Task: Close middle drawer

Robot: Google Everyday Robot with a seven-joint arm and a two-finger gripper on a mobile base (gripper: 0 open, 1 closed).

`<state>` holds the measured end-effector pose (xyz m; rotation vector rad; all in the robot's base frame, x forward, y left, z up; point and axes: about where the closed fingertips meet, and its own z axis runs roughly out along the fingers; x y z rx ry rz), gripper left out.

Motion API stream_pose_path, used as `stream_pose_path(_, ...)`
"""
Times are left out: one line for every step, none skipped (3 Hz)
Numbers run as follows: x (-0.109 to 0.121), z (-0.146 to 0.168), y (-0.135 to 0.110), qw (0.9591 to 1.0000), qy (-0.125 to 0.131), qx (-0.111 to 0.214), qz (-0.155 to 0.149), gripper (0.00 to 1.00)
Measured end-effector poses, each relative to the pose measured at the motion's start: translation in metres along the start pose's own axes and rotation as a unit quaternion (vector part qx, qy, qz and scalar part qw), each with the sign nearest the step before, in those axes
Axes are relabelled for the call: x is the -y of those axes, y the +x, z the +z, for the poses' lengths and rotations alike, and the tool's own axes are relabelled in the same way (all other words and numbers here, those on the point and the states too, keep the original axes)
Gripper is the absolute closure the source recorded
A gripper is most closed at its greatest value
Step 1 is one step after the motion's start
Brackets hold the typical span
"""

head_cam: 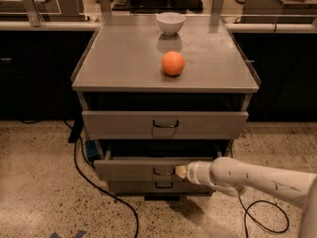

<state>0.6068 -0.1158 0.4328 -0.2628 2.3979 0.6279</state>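
The middle drawer [133,168] of the grey cabinet stands slightly pulled out, its low front panel carrying a small dark loop handle [163,171]. My gripper [181,171] is at the end of the white arm coming in from the right, and its tip is against the drawer's front panel just right of the handle. The taller top drawer [163,125] above also stands a little forward. The bottom drawer front [158,186] sits below, further back.
An orange [173,63] and a white bowl [170,23] sit on the cabinet top [119,58]. Black cables [99,187] run over the speckled floor left of the cabinet and another loops at the right [262,217]. Dark counters stand behind.
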Motion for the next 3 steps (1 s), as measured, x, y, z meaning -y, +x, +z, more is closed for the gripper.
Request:
stream_pose_path(0.006, 0.014, -0.001, 1.0, 0.004, 0.002, 0.007, 1.0)
stream_pose_path(0.015, 0.034, -0.013, 0.9994, 0.022, 0.024, 0.013, 1.0)
stream_pose_path(0.015, 0.034, -0.013, 0.9994, 0.022, 0.024, 0.013, 1.0)
